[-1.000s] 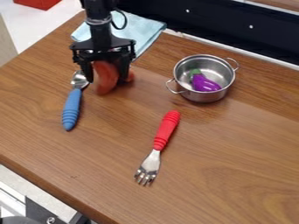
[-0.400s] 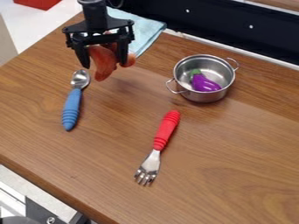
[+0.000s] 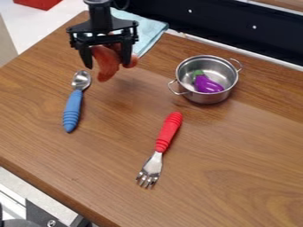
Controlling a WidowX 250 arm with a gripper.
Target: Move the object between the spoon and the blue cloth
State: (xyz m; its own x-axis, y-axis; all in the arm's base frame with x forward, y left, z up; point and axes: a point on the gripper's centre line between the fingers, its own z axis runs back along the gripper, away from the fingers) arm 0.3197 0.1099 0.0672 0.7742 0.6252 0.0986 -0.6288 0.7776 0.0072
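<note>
Since the first frame, the hand [image 3: 107, 66] and the curved reddish piece [image 3: 105, 62] have risen together, back from the spoon; over the latest step they have shifted only slightly toward the pot. The brown counter [image 3: 231, 150] carries the scene. The light blue cloth [image 3: 150, 32] lies at its far edge, behind the hand. The steel pot [image 3: 204, 99] stands well apart to the view's right, and the red-handled fork [image 3: 167, 133] lies nearer the camera. The blue-handled spoon [image 3: 72, 106] points its bowl toward the far edge, just to the view's left of the piece.

The hand's fingers stand well apart, one on each side of the piece, which seems gripped and hangs above the counter. Its long axis runs steeply down the view, roughly along the spoon's, between spoon and cloth. The coming move likely turns on that gap: lower it there, keeping its dangling end clear of the bowl.
</note>
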